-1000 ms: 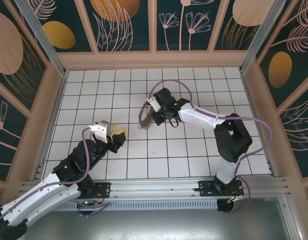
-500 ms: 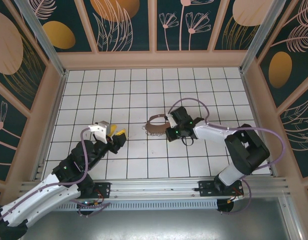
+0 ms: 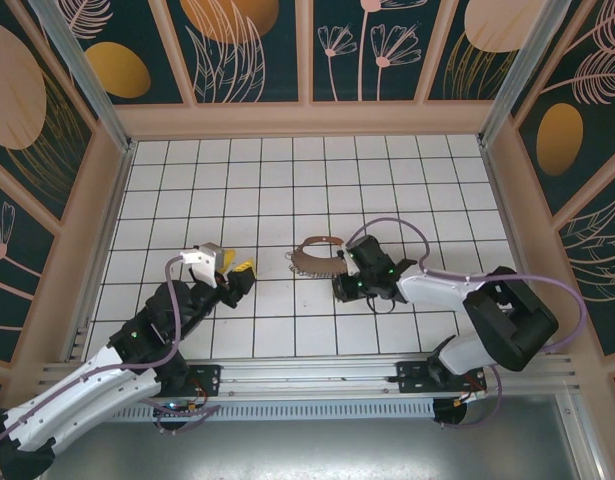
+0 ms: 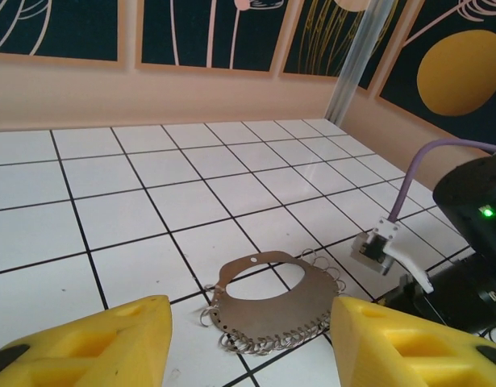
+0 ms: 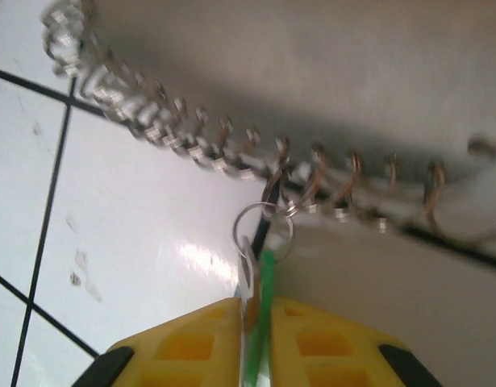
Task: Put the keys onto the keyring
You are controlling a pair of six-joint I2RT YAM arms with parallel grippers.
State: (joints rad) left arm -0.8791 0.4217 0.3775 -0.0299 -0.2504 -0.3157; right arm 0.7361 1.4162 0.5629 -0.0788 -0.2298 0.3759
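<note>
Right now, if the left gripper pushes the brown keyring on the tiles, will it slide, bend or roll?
The keyring lies flat and thin on the glossy tiles, so it would probably slide, not roll. It looks like a stiff plate, likely light. Its loose silvery rings would probably dangle and snag when lifted.

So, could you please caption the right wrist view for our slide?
Right gripper pinches green key at silvery rings edging the keyring.

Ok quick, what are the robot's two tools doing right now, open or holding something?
Left tool: open, holding nothing.
Right tool: closed on the little green key.
</note>
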